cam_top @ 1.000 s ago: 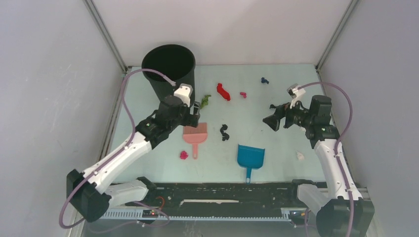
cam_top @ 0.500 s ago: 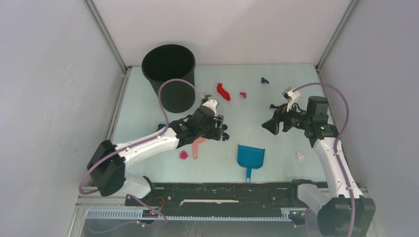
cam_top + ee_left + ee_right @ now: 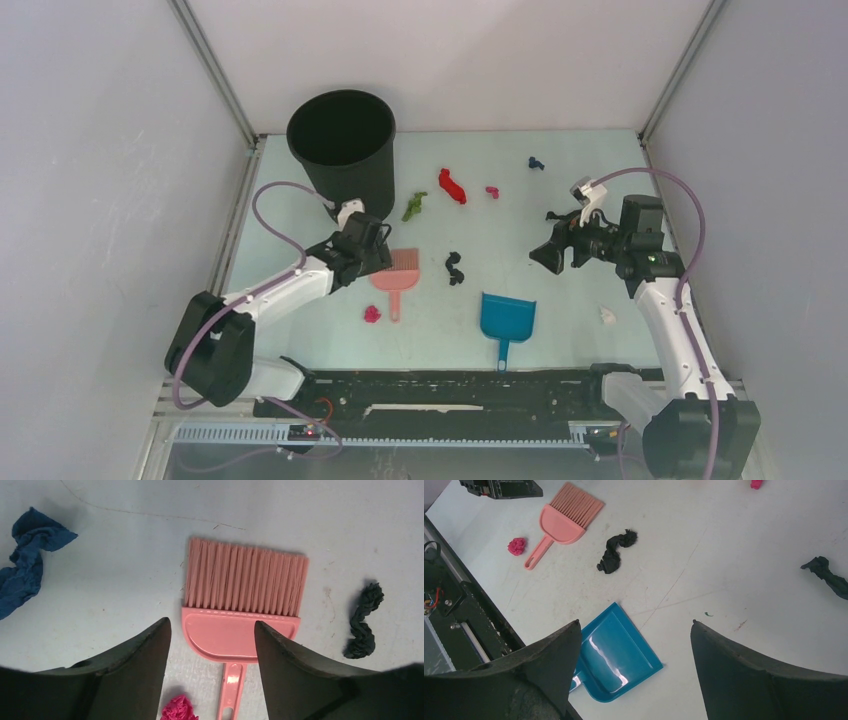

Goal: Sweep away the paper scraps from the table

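Paper scraps lie scattered on the mint-green table (image 3: 560, 180): green (image 3: 414, 206), red (image 3: 452, 185), small magenta (image 3: 492, 191), dark blue (image 3: 537, 162), black (image 3: 455, 268) and magenta (image 3: 372, 314). My left gripper (image 3: 374, 252) is open and empty, just left of the pink brush (image 3: 395, 272). In the left wrist view the open gripper (image 3: 211, 624) hangs over the brush (image 3: 243, 605), with a dark blue scrap (image 3: 27, 560), the black scrap (image 3: 365, 622) and the magenta scrap (image 3: 177, 709) around it. My right gripper (image 3: 548, 252) is open and empty above the table; in its wrist view (image 3: 635, 622) it frames the blue dustpan (image 3: 616, 655).
A black bin (image 3: 342, 150) stands at the back left. The blue dustpan (image 3: 507, 318) lies near the front middle. A white scrap (image 3: 607, 315) lies by the right arm. Another dark scrap (image 3: 829, 575) lies behind the right gripper. Metal rails edge the table.
The left arm swung right over the brush towards the black scrap, then drew back left beside the brush. The right gripper shifted slightly left, then held still.
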Available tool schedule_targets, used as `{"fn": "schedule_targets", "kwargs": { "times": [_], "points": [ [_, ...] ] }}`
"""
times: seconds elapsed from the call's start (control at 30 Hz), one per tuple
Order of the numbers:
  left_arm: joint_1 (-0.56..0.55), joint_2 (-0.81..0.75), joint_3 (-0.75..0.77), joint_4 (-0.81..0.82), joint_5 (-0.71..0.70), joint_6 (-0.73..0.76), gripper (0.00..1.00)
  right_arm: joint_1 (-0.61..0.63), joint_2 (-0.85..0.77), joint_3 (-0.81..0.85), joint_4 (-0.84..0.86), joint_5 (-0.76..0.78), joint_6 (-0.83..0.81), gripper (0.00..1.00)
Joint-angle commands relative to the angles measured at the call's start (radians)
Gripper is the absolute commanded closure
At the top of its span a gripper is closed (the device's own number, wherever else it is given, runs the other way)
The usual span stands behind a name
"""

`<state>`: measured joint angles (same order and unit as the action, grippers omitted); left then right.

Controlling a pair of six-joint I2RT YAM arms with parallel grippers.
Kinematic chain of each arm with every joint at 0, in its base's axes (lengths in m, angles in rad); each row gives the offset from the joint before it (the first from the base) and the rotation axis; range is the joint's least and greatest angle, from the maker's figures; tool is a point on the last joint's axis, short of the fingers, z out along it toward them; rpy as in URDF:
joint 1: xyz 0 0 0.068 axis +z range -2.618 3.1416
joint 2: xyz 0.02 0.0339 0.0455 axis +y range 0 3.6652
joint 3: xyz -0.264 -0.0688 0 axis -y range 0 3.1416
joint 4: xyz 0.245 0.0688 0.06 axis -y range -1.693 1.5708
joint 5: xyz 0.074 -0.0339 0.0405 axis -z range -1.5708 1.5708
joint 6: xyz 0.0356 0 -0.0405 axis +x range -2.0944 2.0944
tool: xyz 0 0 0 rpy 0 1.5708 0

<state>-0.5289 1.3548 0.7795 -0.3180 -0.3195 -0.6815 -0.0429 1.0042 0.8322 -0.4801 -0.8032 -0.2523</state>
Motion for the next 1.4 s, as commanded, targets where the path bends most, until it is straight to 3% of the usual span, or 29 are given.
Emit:
{"fn": "schedule_targets", "kwargs": {
  "times": [0.0,0.13,0.4,0.63,0.97,1.37],
  "points": [
    [0.001,-0.002,-0.004,0.121,-0.025,-0.032,0.33,0.011,0.003,0.005,0.004,-0.019,-0.026,0.12],
    [0.014,0.02,-0.028,0.19,-0.056,-0.033,0.4,0.016,0.004,0.005,-0.001,-0.037,-0.026,0.11],
    [0.027,0.124,0.034,0.171,-0.031,-0.005,0.54,0.019,0.006,0.005,-0.001,-0.009,-0.033,0.11],
    [0.03,0.175,0.079,0.101,-0.07,0.057,0.51,0.02,0.007,0.005,-0.004,0.005,-0.047,0.1],
    [0.045,0.242,0.11,0.08,-0.039,0.067,0.59,0.079,0.036,0.014,-0.014,0.057,-0.077,0.1],
    [0.046,0.29,0.13,0.073,-0.029,0.075,0.59,0.126,0.037,0.014,-0.02,0.093,-0.102,0.1]
  ]
}}
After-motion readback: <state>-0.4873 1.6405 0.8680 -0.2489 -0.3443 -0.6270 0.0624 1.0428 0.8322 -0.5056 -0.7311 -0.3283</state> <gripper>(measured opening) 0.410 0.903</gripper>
